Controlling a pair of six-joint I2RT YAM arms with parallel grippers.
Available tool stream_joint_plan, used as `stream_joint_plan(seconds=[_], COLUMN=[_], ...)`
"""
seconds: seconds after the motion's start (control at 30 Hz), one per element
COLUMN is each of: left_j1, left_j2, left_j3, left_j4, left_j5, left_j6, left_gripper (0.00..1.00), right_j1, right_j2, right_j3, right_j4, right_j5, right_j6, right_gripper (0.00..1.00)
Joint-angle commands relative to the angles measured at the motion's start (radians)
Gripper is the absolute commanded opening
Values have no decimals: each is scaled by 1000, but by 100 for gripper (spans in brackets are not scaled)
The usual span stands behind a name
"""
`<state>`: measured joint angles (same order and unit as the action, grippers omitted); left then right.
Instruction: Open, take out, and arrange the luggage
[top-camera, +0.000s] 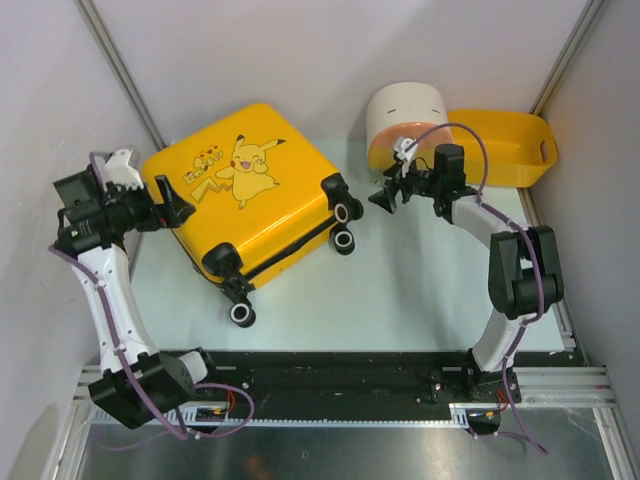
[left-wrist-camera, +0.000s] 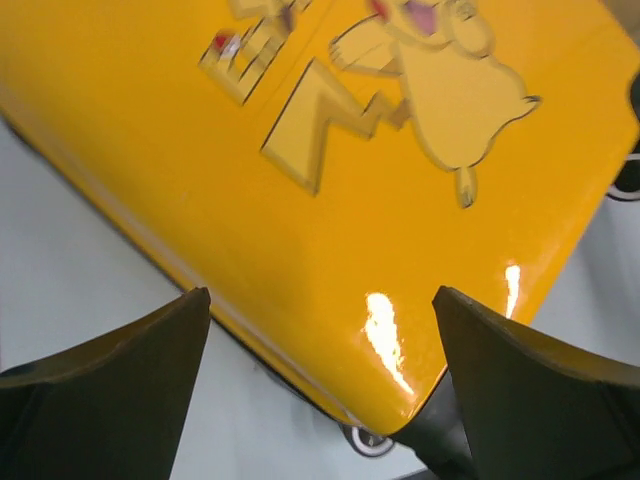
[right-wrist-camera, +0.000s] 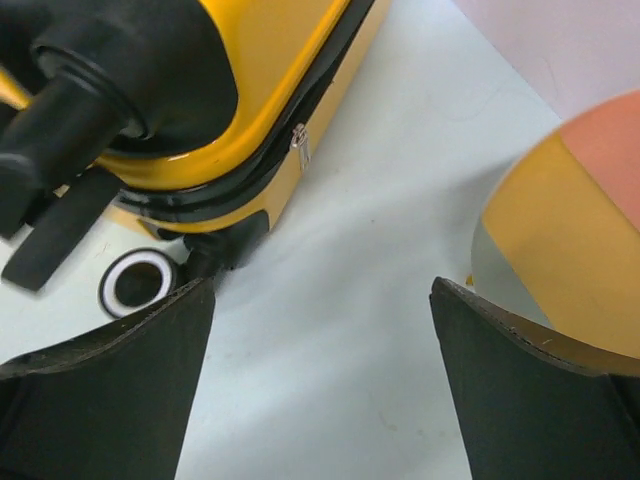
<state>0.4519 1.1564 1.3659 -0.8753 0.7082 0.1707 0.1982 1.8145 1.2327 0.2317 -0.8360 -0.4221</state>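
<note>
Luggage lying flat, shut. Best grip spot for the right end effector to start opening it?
Probably the small metal zipper pull hanging on the black seam at the wheel-end corner of the luggage. Come in from the right, level with the seam. The shell looks too broad and smooth for the open right end effector, while the tab dangles free.

The luggage (top-camera: 280, 210) has a hard yellow shell, smooth and glossy, with bright glints on it in the left wrist view. Its zip pull (right-wrist-camera: 299, 143) looks metallic. The table (top-camera: 400, 300) is pale, smooth and matt. At upper right, the yellow basket (top-camera: 500, 165) looks like smooth plastic with a soft sheen.
</note>
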Motion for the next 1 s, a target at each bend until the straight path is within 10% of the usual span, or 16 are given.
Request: stream_joint_plan(seconds=[0.0,0.97], left_j1=[74,103], left_j2=[-66,14], left_j3=[-89,-291], left_j4=[73,259], left_j5=[-49,-64], left_j6=[-201,-307], left_gripper=[100,99], right_j1=[-13,176], right_j2=[-158,52], right_j3=[19,281], right_j4=[-210,-416], right_j5=[-38,-83], right_j6=[-96,164], right_gripper=[96,88])
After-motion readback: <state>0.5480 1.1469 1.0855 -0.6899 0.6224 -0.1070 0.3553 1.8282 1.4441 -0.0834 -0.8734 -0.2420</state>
